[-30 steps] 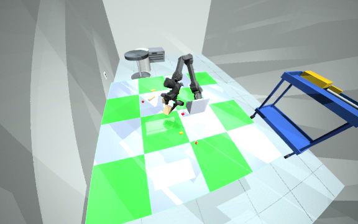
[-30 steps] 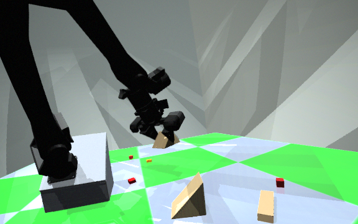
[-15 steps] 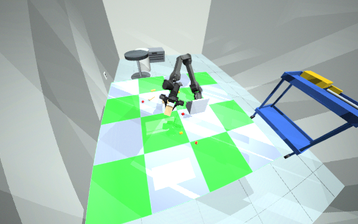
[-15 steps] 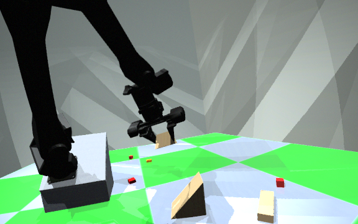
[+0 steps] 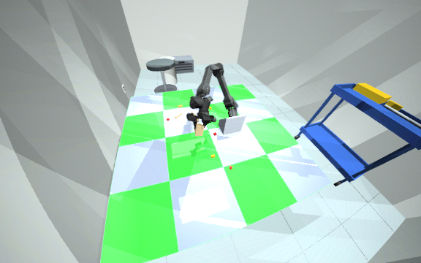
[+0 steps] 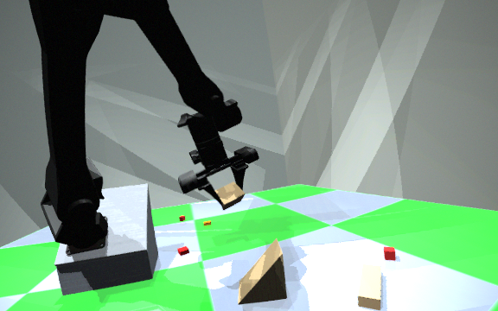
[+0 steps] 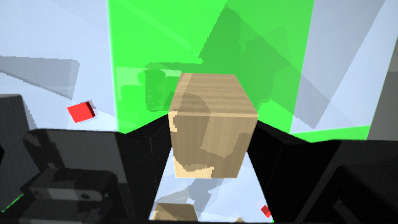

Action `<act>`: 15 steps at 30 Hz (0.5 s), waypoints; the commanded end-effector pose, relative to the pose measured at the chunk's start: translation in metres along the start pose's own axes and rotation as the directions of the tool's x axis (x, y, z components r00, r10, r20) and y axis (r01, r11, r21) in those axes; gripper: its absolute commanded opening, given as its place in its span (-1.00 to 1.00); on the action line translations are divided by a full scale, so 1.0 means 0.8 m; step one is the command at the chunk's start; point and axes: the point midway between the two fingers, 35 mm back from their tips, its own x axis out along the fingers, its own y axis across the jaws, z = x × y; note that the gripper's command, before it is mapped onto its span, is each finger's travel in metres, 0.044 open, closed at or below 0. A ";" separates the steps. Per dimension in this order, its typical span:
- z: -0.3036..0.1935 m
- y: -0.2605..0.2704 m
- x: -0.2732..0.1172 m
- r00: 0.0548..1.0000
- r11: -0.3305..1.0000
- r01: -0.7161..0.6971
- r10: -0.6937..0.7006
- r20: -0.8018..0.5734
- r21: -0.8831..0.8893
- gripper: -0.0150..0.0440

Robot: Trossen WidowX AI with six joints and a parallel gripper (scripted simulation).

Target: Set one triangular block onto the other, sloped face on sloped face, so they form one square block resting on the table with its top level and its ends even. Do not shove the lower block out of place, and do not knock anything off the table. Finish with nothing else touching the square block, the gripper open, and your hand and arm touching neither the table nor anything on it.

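My gripper (image 5: 199,126) (image 6: 233,199) (image 7: 208,118) is shut on a tan wooden triangular block (image 5: 199,131) (image 6: 229,193) (image 7: 212,145). It holds the block tilted in the air, well above the table, with a finger on each side. The other triangular block (image 6: 275,278) stands on the table in the exterior view, nearer that camera, with its slope rising to a sharp top edge. It is apart from the gripper and the held block. A tan part at the bottom of the wrist view (image 7: 175,212) appears to be this block, mostly cut off. In the top view the arm largely hides it.
A tan bar (image 5: 178,115) (image 6: 370,282) lies beside the standing block. Small red pieces (image 5: 215,134) (image 6: 182,250) (image 7: 81,112) and yellow pieces (image 5: 213,155) (image 6: 207,223) are scattered about. The arm stands on a grey box (image 5: 234,125) (image 6: 124,225).
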 end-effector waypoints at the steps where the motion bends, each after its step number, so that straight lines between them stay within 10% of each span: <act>1: 0.002 -0.001 0.001 0.999 0.991 -0.024 0.020 -0.030 -0.135 -0.49; 15: 0.005 -0.003 0.000 0.989 0.821 -0.134 0.078 -0.123 -0.556 -0.49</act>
